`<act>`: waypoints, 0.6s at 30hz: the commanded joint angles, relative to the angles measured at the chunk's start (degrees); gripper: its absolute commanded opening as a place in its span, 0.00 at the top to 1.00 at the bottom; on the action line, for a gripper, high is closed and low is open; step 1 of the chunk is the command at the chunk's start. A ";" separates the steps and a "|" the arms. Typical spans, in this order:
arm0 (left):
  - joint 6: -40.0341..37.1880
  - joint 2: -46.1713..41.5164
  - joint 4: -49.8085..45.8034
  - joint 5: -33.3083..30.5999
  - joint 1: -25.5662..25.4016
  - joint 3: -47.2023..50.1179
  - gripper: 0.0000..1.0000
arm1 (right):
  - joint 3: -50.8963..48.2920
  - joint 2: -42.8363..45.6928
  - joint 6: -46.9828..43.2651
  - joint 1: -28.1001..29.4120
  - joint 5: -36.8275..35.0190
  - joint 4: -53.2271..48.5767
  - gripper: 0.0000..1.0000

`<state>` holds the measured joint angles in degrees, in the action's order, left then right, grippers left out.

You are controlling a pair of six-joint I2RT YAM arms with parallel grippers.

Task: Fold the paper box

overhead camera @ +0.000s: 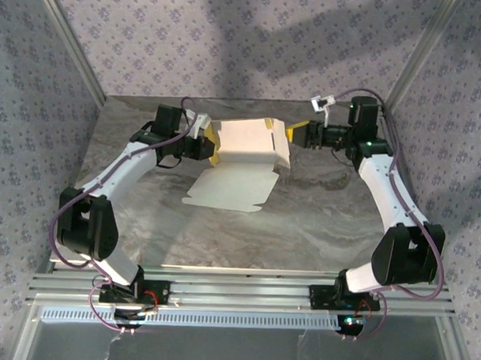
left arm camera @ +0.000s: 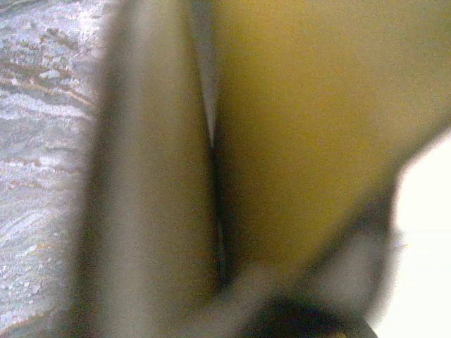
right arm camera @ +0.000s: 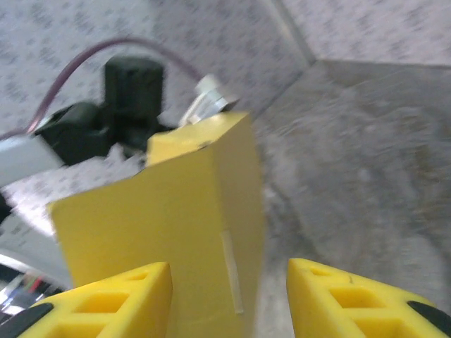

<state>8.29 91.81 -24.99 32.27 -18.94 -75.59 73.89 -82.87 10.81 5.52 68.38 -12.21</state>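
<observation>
The paper box (overhead camera: 250,142) is held raised over the back of the table, white faces up, with yellow showing at its edges. One long white flap (overhead camera: 228,187) hangs down onto the table in front. My left gripper (overhead camera: 204,145) is shut on the box's left edge; in the left wrist view the yellow card (left arm camera: 303,127) is pressed close and blurred. My right gripper (overhead camera: 294,135) is at the box's right end. Its yellow fingers (right arm camera: 127,303) stand apart, open, either side of a folded yellow corner (right arm camera: 176,225) of the box without touching it.
The grey marbled table (overhead camera: 326,230) has free room in front of and to the right of the box. Patterned walls and metal posts (overhead camera: 71,40) close in the back and sides. A metal rail (overhead camera: 237,286) runs along the near edge.
</observation>
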 commanded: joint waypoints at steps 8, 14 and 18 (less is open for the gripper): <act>-2.56 2.33 -3.48 5.22 0.66 -7.29 1.00 | 5.28 1.27 -8.02 2.02 4.86 -8.69 0.49; -2.51 2.17 -3.91 4.34 0.67 -7.11 1.00 | 5.25 2.65 -9.64 3.32 3.01 -10.63 0.48; -2.23 1.62 -3.46 4.08 0.48 -6.85 1.00 | 6.51 2.36 -11.41 4.75 -0.69 -13.61 0.47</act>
<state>6.46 93.89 -28.34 35.16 -18.70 -80.97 77.97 -81.91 2.11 9.26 69.89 -22.28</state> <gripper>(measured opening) 0.062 0.532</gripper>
